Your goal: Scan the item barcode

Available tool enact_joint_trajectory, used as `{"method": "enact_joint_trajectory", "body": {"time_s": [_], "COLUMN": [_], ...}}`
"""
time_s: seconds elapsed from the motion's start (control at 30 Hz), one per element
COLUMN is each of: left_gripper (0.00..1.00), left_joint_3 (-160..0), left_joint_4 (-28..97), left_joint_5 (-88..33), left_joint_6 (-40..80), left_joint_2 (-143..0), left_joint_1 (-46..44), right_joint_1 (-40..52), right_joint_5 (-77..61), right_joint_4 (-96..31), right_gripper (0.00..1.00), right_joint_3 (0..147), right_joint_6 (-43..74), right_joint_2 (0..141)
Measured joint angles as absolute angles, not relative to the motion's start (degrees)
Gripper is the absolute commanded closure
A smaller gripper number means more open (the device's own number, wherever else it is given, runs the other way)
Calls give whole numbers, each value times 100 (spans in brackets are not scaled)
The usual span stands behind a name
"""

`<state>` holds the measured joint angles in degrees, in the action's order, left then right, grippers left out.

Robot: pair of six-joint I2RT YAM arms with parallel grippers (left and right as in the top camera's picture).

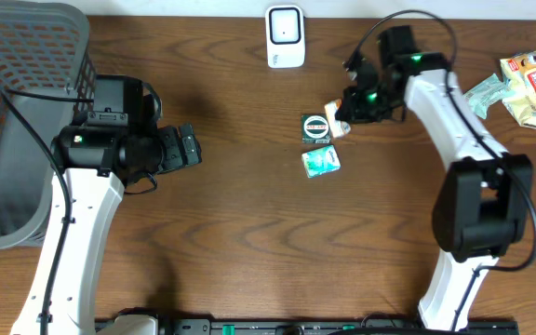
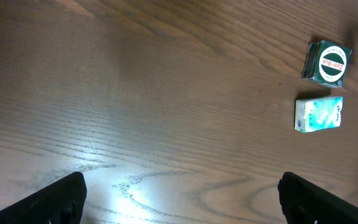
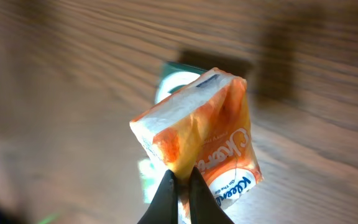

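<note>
Two grippers hang over this bench (image 1: 249,242), and you find them in opposite states. Nearest your side, the left gripper (image 1: 192,147) hangs over bare wood with its jaws spread wide and nothing between them. In its wrist view the fingers (image 2: 58,199) sit at the bottom corners with only wood grain between.

Beyond it and to the right lies a teal pack (image 1: 321,161). Next farther is a dark green box (image 1: 315,127) with a round white label, near the pack but apart from it.

Just beside that box, the right gripper (image 3: 180,190) is pinched tight on the lower edge of an orange tissue pack (image 3: 197,137), the item you are to scan. The pack hangs tilted, and in the right wrist view it covers part of the green box. That view is blurred, so you can read only part of the brand lettering.

Farther right, snack bags (image 1: 533,88) lie by the bench edge. A grey basket (image 1: 26,56) stands at the far left. At the far edge, the white scanner (image 1: 285,35) stands well apart from the held pack.
</note>
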<state>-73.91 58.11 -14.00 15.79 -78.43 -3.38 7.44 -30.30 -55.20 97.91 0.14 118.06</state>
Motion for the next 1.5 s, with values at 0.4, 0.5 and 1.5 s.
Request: {"method": "enact_joint_trajectory", "body": {"time_s": [0.4,0.5,1.5], "left_gripper": [2,2,2], "left_joint_3": [-7391,-7391,-7391], "left_joint_4": [5808,5808,5811], "left_joint_5": [-1398,-1400,-1400], "left_joint_6": [1579,1579,1579], "left_joint_2": [-7843,-7843,-7843], "left_joint_1": [-338,-338,-338], "right_joint_1": [82,-95,104], "right_joint_5": [-5229,-5422,-3927], "right_joint_4": [-4790,-4241,-3948], "right_gripper": [99,99,28], "right_joint_3": [8346,7832,8298], "right_joint_6": [-30,71,475], "right_joint_2": [11775,11775,10962]}}
